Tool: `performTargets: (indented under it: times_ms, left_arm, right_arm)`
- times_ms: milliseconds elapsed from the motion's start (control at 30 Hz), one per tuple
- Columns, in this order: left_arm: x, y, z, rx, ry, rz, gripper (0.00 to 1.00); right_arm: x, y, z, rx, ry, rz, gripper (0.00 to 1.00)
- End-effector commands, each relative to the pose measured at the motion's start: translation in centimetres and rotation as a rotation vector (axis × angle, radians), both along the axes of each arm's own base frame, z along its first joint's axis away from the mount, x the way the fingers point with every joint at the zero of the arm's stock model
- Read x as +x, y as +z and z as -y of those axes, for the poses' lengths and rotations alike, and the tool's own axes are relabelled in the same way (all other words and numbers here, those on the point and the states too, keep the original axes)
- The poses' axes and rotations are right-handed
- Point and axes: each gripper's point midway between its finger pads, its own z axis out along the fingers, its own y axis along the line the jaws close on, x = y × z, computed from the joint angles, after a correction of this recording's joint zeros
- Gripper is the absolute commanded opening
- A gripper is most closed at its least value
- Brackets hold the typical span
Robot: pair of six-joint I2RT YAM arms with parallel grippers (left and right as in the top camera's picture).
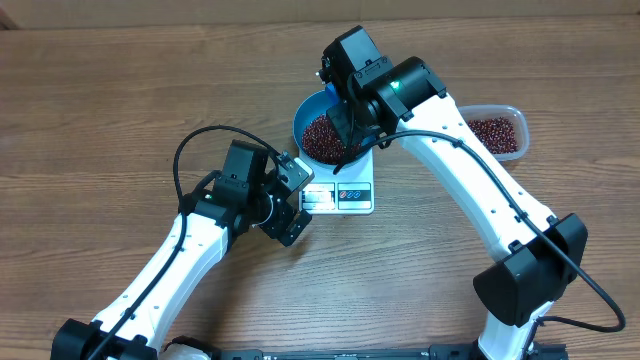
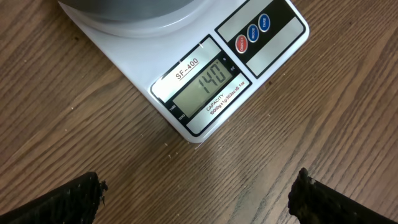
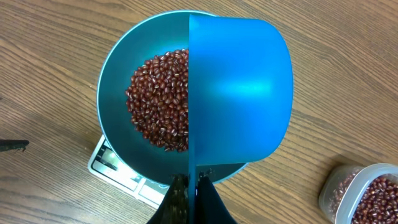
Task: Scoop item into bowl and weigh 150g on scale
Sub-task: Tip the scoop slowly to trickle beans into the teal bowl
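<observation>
Overhead looks straight down on the whole surface (image 1: 100, 100) from far, left wrist sits close over the scale (image 2: 186, 93) front, right wrist looks down into the bowl (image 3: 115, 93), and all three share the scale.

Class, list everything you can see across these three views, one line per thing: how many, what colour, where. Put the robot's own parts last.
beans in bowl: one loose heap, dark red-brown, inside the bowl
bowl: one, bright blue, on the scale
scale: one, white, mid-table, display reading 140
scoop: one, blue, over the bowl
tub: one, clear plastic, on the table by the right arm
beans in tub: one lot, dark red-brown, inside the tub
table: one, brown wood grain, under everything
left gripper: one, black, open, by the scale's display
right gripper: one, black, shut on the scoop's handle
</observation>
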Motion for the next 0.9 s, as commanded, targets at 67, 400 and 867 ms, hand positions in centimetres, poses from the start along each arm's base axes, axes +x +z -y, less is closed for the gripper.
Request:
performTargets:
  times_ms: [67, 400, 867]
  left_arm:
    - [-0.27, -0.27, 0.27, -0.002, -0.017, -0.007, 1.0]
    - [-0.28, -0.27, 0.28, -0.002, -0.017, -0.007, 0.99]
    - [-0.27, -0.27, 0.27, -0.002, -0.017, -0.006, 1.0]
  right_arm:
    - [0.28, 2.12, -0.01, 0.011, 0.007, 0.058, 0.04]
    - [0.37, 2.13, 0.16, -0.002, 0.013, 0.065, 0.04]
    - [0.36, 2.13, 0.17, -0.006, 0.022, 0.066, 0.04]
